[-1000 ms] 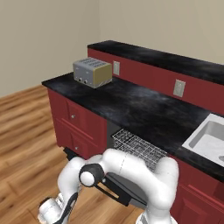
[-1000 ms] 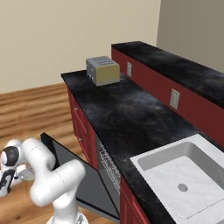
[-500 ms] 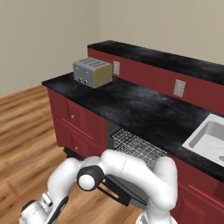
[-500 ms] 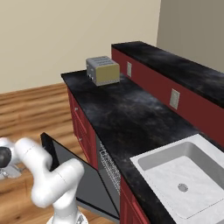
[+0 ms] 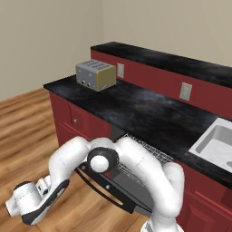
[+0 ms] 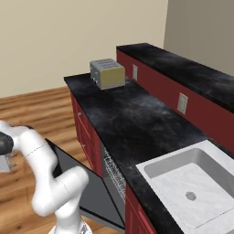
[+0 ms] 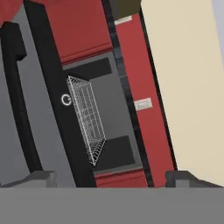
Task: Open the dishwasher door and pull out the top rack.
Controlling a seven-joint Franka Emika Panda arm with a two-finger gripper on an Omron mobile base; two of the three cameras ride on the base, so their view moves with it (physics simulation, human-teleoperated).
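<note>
Gripper (image 7: pixel 107 180) tips sit wide apart with nothing between them, so open and empty, held up at about counter height in front of the dishwasher. Dishwasher door (image 6: pixel 87 192) is only partly open, sloping up and outward, dark inner face up; black top band and bar handle (image 7: pixel 19 109) lie nearest the hand. Top rack (image 7: pixel 87 120) lies past the door's top edge, in the dark cavity under the counter (image 6: pixel 137 123); from the left base view it (image 5: pixel 145 154) looks still inside. Rack's front edge runs parallel to the handle. Likely next: reach over the door, straight ahead, toward that front edge.
</note>
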